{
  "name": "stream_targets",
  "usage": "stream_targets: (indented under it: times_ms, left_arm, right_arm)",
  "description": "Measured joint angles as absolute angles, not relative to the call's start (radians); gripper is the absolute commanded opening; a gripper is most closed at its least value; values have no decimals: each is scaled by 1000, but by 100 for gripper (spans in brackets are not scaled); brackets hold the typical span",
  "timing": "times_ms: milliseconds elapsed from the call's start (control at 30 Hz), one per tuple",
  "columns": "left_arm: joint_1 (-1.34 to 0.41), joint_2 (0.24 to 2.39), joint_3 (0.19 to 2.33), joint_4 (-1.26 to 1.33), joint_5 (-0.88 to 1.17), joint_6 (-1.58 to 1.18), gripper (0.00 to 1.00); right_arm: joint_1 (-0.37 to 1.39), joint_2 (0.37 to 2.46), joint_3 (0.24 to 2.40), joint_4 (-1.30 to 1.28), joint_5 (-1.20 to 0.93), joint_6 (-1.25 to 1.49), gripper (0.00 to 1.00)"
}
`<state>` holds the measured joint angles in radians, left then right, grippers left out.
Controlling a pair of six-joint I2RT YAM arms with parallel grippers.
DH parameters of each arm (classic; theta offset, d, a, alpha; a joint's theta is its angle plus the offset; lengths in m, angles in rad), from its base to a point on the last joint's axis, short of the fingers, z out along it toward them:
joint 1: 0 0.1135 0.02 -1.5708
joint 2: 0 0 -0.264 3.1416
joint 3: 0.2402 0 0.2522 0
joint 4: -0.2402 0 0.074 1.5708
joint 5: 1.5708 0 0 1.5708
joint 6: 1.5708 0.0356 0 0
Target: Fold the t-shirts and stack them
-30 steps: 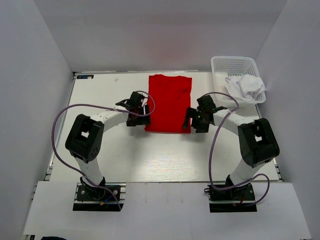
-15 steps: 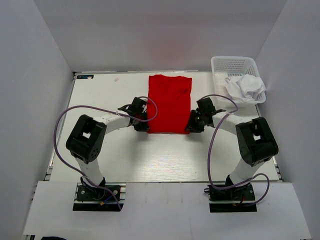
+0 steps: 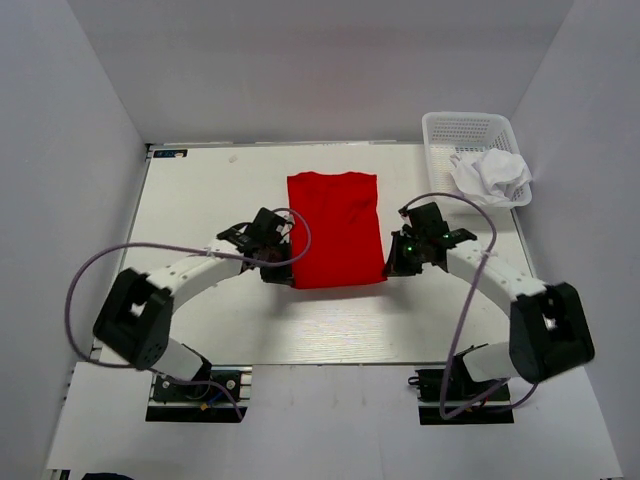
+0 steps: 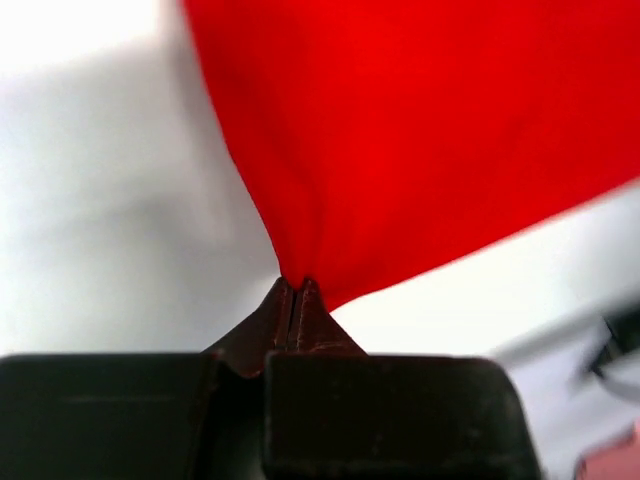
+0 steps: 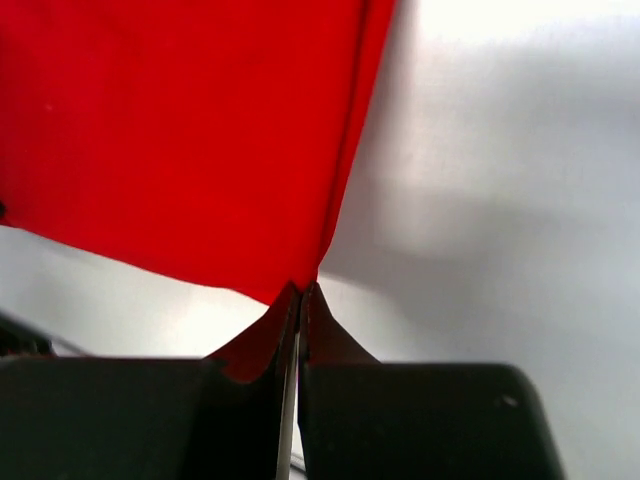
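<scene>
1. Red t-shirt (image 3: 335,225) lies mid-table, its near corners pinched: the left gripper (image 4: 297,290) is clamped on the near-left corner, the right gripper (image 5: 300,292) on the near-right one.
2. The cloth pulls into a peak at each grip and spreads away across the table (image 3: 200,200).
3. At the far right, the white t-shirt (image 3: 490,175) sits crumpled in a basket (image 3: 470,125).
</scene>
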<state>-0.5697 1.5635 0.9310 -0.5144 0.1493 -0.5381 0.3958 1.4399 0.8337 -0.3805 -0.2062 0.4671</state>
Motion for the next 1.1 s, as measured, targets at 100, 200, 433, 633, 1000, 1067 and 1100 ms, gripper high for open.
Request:
stream_targets:
  times_ms: [100,200,433,633,1000,1067,1100]
  left_arm:
    - [-590,1409,918,-584,209,-527,0]
    - [-598,1304,928,-628,274,-521,0]
    - [-601,1226,940,-648,296,-521,0]
    - [-591,1221,990,-587,171,-554,0]
    - [-586,1391,1160,-537,-51,-610,0]
    - [-581,1443,1201,-538,-79,-611,0]
    - [-579,1470,1220,-538,-90,-611,0]
  right_arm:
    - [406,1310,823,-474,-221,414,0]
    - [408,1185,818,-562,-253,381,0]
    - [408,1071,860,-613,-260,360,0]
    - [406,1101,900,-517,-144,439,0]
    - [383,1334,1102,-467,-15,495,0]
    - [375,1369,1134,-466,-9,496,0]
    - [369,1388,1150,-466,-7,496,0]
